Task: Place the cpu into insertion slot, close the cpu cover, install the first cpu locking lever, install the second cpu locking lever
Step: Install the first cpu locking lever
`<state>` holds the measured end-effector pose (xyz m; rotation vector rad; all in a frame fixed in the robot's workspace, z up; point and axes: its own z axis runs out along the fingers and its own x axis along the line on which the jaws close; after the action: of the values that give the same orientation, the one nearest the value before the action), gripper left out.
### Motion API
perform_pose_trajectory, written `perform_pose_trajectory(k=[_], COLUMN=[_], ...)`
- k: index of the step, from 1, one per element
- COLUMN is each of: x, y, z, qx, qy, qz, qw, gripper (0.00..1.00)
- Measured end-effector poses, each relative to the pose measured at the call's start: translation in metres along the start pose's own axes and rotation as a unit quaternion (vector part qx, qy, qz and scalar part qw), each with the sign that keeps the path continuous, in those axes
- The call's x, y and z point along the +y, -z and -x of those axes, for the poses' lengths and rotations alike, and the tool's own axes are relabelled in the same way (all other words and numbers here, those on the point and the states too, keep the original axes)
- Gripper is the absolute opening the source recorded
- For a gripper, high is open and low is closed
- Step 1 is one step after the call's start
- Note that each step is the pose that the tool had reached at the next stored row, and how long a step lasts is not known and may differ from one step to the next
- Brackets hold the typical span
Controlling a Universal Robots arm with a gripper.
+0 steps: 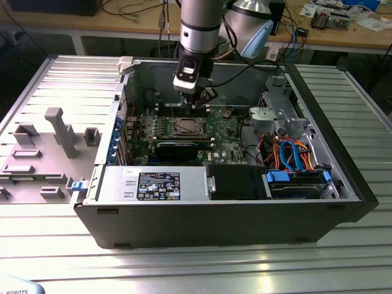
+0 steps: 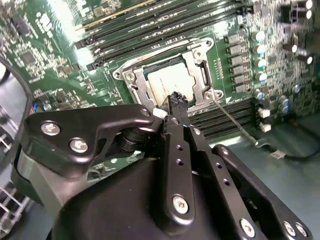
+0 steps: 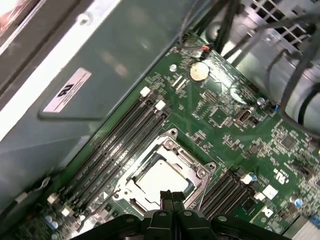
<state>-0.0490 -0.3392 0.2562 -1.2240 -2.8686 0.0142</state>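
Note:
The cpu (image 2: 166, 82) lies flat in the insertion slot (image 2: 131, 76) on the green motherboard (image 1: 223, 131), its silver-grey top showing. The cpu cover (image 2: 196, 61) lies down around it as a silvery frame. One thin locking lever (image 2: 235, 122) juts out slantwise from a socket corner, away from the frame. My gripper (image 2: 178, 100) hangs just above the socket's edge with its black fingers pressed together and nothing between them. In the first wrist view the gripper (image 3: 172, 196) overlaps the edge of the cpu (image 3: 161, 176). The exterior view has the gripper (image 1: 197, 105) behind the socket (image 1: 185, 127).
The board sits inside an open computer case (image 1: 184, 214) on a slatted metal table. Black memory slots (image 3: 125, 135) flank the socket on both sides. A black heatsink bar (image 1: 176, 148), a power supply (image 1: 153, 184) and a drive cage with blue and orange cables (image 1: 294, 156) stand nearby.

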Motion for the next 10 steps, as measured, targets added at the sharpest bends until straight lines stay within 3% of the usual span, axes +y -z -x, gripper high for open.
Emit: perform_pose_trajectory(k=[2, 5, 7, 10], x=[0.0, 0.0, 0.0, 0.0], y=[0.0, 0.0, 0.0, 0.0], z=[0.0, 0.0, 0.0, 0.0], qx=[-0.0008, -0.0037, -0.0046, -0.0047], qy=[0.026, 0.078, 0.088, 0.091], qz=[-0.0008, -0.0037, -0.0047, -0.0047], qw=[0.99967, 0.99697, 0.99607, 0.99586], gripper=[0.11, 0.11, 0.11, 0.11])
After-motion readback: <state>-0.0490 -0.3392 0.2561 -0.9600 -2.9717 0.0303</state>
